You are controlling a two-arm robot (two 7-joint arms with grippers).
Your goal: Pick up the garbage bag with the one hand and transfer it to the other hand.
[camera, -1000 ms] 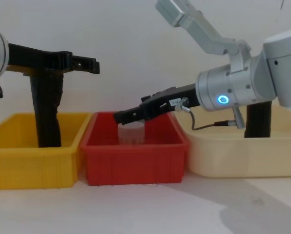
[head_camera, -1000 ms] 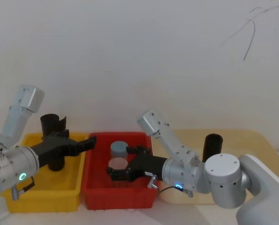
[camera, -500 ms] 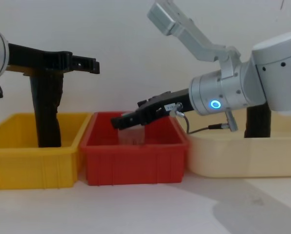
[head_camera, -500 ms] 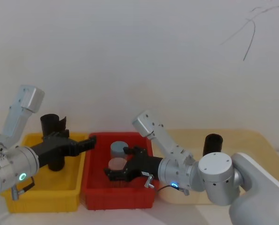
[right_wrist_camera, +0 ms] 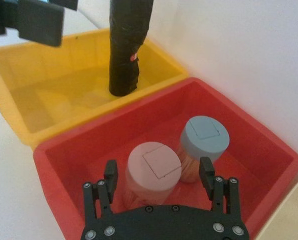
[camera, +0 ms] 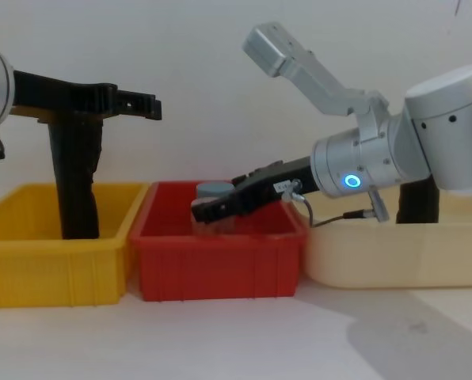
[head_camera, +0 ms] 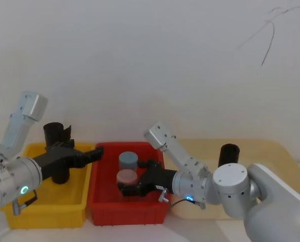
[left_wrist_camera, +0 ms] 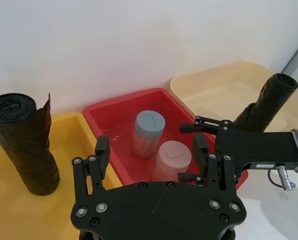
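White wall stands behind a pale table with three tubs in a row. The right gripper [right_wrist_camera: 158,170] has its jaws spread wide, one on each side of a pink cup [right_wrist_camera: 154,167]. It is not squeezing the cup. A grey-blue cup [right_wrist_camera: 205,135] stands just beside the pink one, and both sit in the red bin [head_camera: 127,214] at the bottom middle of the head view.

The left gripper [head_camera: 92,153] hangs at the lower left with its jaws spread too, holding nothing. Its tips reach over the edge where the yellow bin [head_camera: 49,209] meets the red one. A ragged black roll [head_camera: 57,151] stands in the yellow bin behind it.

The garbage bag [head_camera: 229,155] stands upright in the cream tub [head_camera: 271,151] at the lower right, well apart from both grippers. So I think the job has hardly begun. The bag must be picked up first and then passed across.
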